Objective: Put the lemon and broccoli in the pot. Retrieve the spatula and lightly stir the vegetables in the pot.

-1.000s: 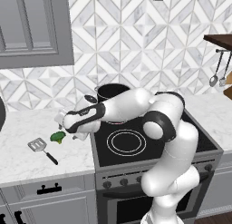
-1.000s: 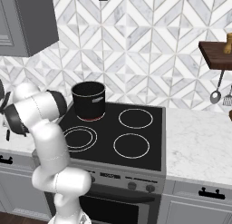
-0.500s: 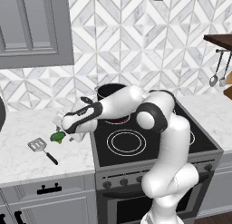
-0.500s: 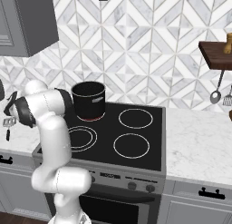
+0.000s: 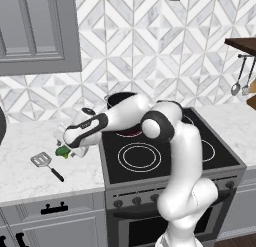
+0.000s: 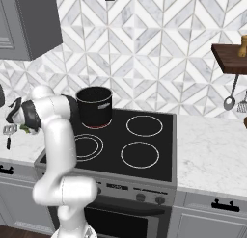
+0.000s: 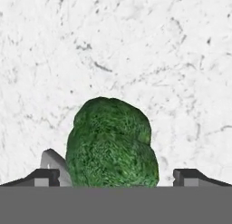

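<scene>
The broccoli (image 7: 111, 143), a dark green floret, lies on the white marble counter (image 5: 30, 141) left of the stove. My gripper (image 5: 65, 149) hangs right over it, open, with one dark fingertip (image 7: 43, 175) on each side and a gap between each and the floret. From the right base view the broccoli (image 6: 25, 129) peeks out under the gripper (image 6: 21, 126). The spatula (image 5: 46, 164) lies on the counter just left of and nearer than the broccoli, its black handle pointing to the front. The black pot (image 6: 94, 107) stands on the stove's back left burner. The lemon is out of view.
The black stove top (image 5: 165, 156) has bare burners at the front left and on the right. Metal ladles (image 6: 230, 102) hang under a wooden shelf (image 6: 230, 56) at the far right. A grey wall cabinet (image 5: 35, 31) hangs above the left counter.
The arm has stretched farther left and lowered, bringing the gripper down over the broccoli. The jaws have stayed wide. The broccoli, spatula and pot have not moved.
</scene>
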Robot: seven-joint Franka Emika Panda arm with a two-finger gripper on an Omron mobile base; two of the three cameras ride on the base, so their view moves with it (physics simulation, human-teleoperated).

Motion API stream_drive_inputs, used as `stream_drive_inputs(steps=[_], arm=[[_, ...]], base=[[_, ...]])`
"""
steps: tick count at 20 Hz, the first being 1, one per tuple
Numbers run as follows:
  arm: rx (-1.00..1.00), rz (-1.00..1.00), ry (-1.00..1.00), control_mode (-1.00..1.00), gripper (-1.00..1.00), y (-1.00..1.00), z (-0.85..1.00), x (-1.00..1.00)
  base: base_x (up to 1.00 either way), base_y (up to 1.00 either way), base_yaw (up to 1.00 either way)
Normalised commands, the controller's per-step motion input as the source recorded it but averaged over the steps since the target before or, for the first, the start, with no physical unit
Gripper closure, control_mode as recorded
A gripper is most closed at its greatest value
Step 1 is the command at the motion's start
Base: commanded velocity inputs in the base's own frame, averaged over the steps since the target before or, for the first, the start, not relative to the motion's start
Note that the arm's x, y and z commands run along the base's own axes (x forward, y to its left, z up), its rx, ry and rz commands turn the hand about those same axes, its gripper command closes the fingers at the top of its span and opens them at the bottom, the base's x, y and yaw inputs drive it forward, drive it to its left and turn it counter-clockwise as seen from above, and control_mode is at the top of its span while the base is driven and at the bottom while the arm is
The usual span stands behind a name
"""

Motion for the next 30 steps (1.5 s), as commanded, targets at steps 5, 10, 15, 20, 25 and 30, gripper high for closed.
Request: stream_drive_inputs(steps=[5,10,15,20,25,30], arm=[[0.0,-0.01,0.05,-1.0,1.0,0.23,-0.42,0.17],[0.0,0.0,0.03,-1.0,1.0,0.15,-0.35,0.21],[0.0,-0.02,-0.02,-1.0,1.0,-0.27,-0.04,-0.48],[0.04,0.0,-0.02,-1.0,1.0,-0.84,0.63,-0.95],[0.0,0.0,-0.11,-1.0,1.0,-0.98,0.76,-0.85],[-0.01,0.06,-0.04,-1.0,1.0,-0.85,0.92,-0.51]], base=[[0.0,0.0,0.0],[0.0,0.0,0.0],[0.0,0.0,0.0],[0.0,0.0,0.0],[0.0,0.0,0.0],[0.0,0.0,0.0]])
